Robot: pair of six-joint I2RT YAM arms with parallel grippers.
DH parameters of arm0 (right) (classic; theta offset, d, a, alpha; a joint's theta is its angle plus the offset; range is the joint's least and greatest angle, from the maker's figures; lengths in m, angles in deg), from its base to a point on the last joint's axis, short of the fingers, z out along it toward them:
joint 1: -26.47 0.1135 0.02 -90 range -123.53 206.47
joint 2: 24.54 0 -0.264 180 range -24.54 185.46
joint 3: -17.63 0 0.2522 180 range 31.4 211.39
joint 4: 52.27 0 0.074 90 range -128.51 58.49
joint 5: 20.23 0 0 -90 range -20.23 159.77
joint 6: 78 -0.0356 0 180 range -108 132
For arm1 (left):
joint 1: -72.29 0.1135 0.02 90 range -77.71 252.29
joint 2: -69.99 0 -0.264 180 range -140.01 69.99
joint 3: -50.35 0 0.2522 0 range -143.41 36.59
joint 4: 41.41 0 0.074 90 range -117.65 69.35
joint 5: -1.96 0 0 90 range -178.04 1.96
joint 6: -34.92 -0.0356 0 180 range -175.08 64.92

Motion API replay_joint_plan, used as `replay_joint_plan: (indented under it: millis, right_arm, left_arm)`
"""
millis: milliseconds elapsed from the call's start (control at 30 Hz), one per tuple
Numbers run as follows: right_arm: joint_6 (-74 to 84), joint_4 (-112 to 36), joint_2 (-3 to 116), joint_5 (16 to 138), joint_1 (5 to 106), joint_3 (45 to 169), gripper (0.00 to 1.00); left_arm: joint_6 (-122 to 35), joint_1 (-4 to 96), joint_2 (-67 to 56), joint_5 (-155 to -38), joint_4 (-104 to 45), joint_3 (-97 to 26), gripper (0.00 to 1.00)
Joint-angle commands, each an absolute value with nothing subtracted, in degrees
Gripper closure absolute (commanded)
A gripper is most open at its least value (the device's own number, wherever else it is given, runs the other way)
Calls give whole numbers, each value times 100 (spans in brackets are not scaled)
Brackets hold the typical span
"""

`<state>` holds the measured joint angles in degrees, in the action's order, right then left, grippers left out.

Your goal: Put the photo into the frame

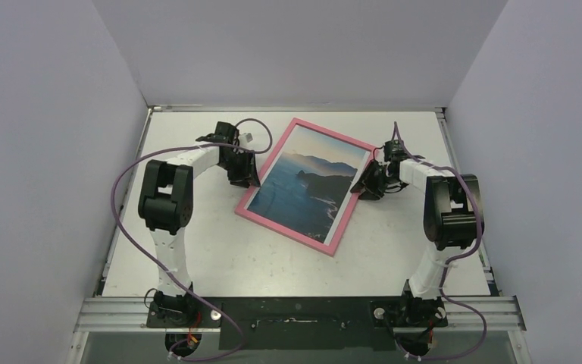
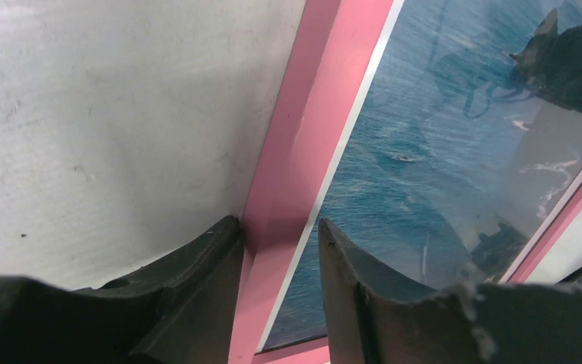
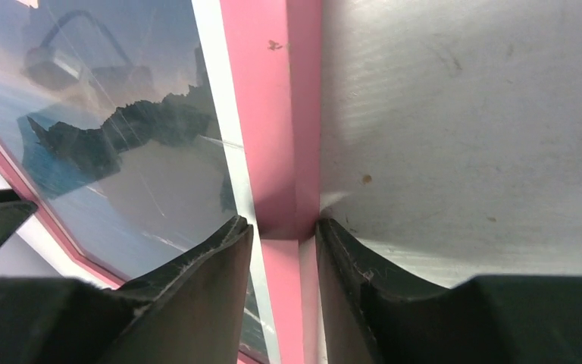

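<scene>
The pink frame [image 1: 333, 132] lies face up and slanted in the middle of the table. The photo [image 1: 311, 186] of sea and mountains sits inside it behind the pane. My left gripper [image 1: 247, 179] straddles the frame's left rail [image 2: 303, 129], with one finger against the rail's outer side and the other over the photo [image 2: 439, 136]. A small gap shows, so the jaws are narrowly open. My right gripper [image 1: 364, 189] straddles the right rail [image 3: 269, 114] the same way. Its outer finger is against the rail and its inner finger is over the photo [image 3: 121, 136].
The white table [image 1: 197, 250] is walled on the left, back and right. The metal base rail [image 1: 295, 311] runs along the near edge. Purple cables [image 1: 125, 178] loop beside both arms.
</scene>
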<state>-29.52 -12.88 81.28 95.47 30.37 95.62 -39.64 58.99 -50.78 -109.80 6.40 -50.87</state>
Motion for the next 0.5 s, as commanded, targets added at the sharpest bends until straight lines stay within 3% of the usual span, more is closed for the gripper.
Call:
replay_joint_plan:
  millis: [0, 467]
  right_arm:
    - [-2814, -1731, 8357, 9664, 3280, 10006, 64]
    - [-2223, -1600, 9253, 9726, 3474, 11116, 64]
  left_arm:
    - [-3693, 5888, -4510, -11464, 473, -4454, 63]
    - [-3045, 5620, -2986, -11154, 259, -2531, 68]
